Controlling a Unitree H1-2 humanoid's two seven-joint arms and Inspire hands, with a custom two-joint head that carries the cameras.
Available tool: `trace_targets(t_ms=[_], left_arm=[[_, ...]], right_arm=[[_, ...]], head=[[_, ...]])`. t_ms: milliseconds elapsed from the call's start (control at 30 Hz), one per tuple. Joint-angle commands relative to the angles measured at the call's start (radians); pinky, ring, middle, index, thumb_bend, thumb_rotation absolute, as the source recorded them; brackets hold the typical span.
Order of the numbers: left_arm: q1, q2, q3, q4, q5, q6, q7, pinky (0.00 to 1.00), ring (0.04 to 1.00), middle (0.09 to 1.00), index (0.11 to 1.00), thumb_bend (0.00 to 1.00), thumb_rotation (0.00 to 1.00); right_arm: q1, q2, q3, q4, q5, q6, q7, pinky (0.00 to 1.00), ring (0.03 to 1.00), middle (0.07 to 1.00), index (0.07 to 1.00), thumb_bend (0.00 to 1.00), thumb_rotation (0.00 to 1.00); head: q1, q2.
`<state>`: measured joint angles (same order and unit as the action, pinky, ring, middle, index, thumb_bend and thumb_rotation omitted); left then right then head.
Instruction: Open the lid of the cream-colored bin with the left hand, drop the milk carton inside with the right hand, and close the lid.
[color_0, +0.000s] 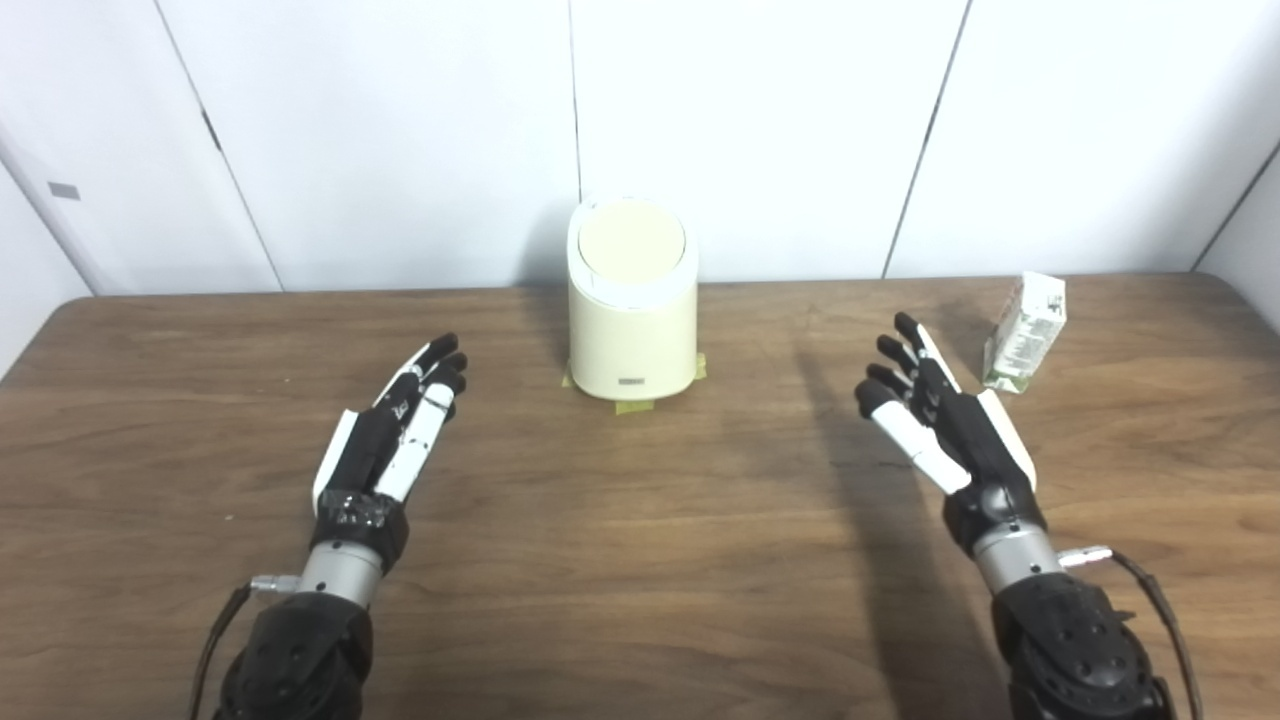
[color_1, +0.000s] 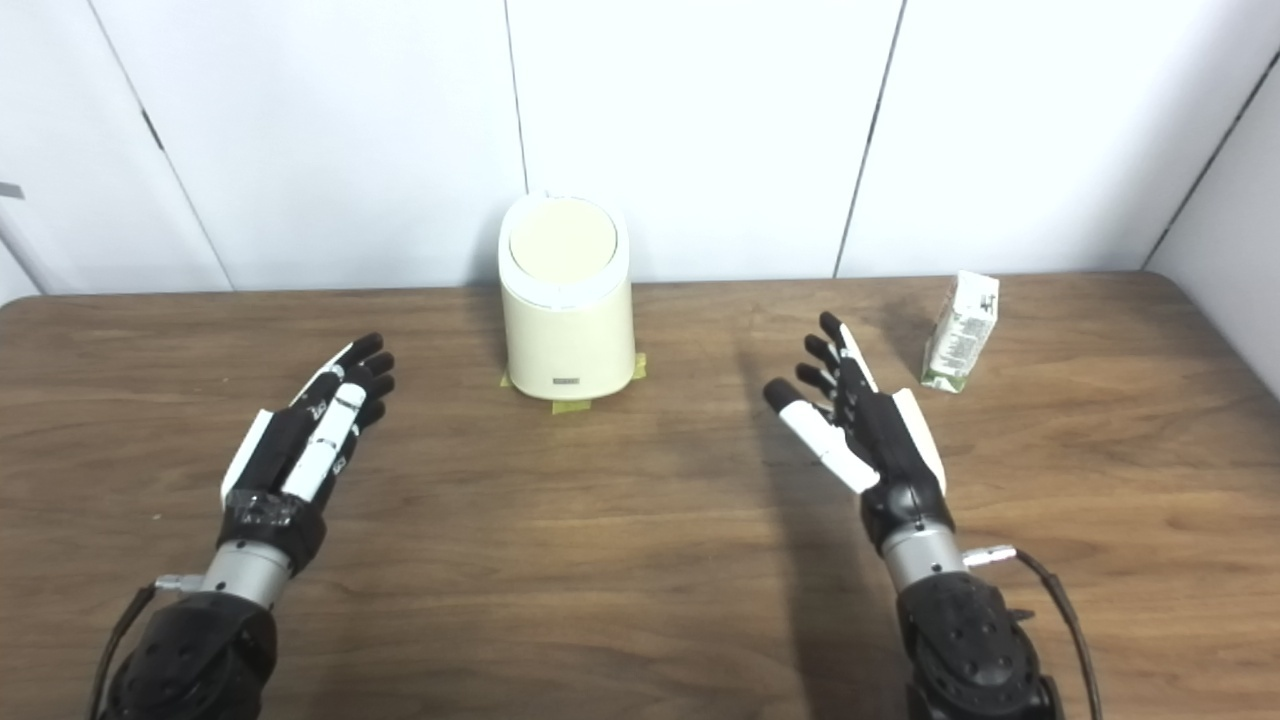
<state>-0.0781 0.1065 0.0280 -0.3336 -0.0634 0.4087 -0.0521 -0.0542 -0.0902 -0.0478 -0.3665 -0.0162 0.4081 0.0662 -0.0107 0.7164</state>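
A: What did the left eye view show?

B: A cream-colored bin (color_0: 632, 300), lid (color_0: 632, 240) shut, stood at the table's (color_0: 640, 560) far middle. The left hand (color_0: 392, 432), fingers spread and empty, lay nearer it, the bin ahead and to its right.

A: And the right eye view?

B: The milk carton (color_1: 961, 331) stood upright, just beyond and right of the right hand (color_1: 865, 425), also spread and empty.

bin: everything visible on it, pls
The cream-colored bin is a small rounded tub, plastic by the look, glossy. Its round lid is shut, set in a paler ring that slopes toward the camera. A small dark label sits low on the front. It stands upright at the back middle of the wooden table, near the wall, on yellowish tape tabs. Nothing else touches it.
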Motion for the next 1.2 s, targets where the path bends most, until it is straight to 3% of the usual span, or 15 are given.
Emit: trace_targets(t_ms=[0, 300, 567, 1067, 1167], left_arm=[[-0.024, 0.006, -0.002, -0.007, 0.003, -0.043, -0.008, 0.97, 0.938, 0.925, 0.917, 0.36, 0.72], [-0.019, 0.0, -0.003, -0.003, -0.001, -0.041, -0.006, 0.96, 0.938, 0.934, 0.923, 0.41, 0.81], [-0.015, -0.018, -0.004, 0.011, -0.005, -0.053, -0.001, 0.96, 0.932, 0.931, 0.925, 0.41, 0.89], [-0.018, -0.008, -0.002, 0.038, -0.01, -0.076, -0.017, 0.98, 0.946, 0.939, 0.937, 0.41, 0.84], [-0.022, 0.0, -0.008, 0.046, 0.012, -0.085, -0.013, 0.97, 0.932, 0.927, 0.93, 0.43, 0.78]], right_arm=[[-0.032, 0.005, -0.012, -0.026, 0.034, -0.013, 0.002, 0.89, 0.96, 0.985, 0.991, 0.57, 0.88], [-0.023, 0.033, -0.016, -0.028, 0.063, -0.007, -0.013, 0.91, 0.961, 0.976, 0.965, 0.63, 0.99], [-0.022, 0.044, -0.003, -0.031, 0.058, 0.007, -0.02, 0.89, 0.96, 0.976, 0.958, 0.62, 1.0], [-0.02, 0.039, -0.003, -0.014, 0.067, -0.005, -0.024, 0.89, 0.958, 0.973, 0.962, 0.61, 1.0], [-0.017, 0.038, -0.001, -0.01, 0.066, -0.011, -0.025, 0.88, 0.954, 0.97, 0.961, 0.6, 1.0]], head=[[-0.002, 0.001], [-0.005, 0.001], [-0.007, -0.002], [0.0, -0.028], [-0.003, -0.039]])
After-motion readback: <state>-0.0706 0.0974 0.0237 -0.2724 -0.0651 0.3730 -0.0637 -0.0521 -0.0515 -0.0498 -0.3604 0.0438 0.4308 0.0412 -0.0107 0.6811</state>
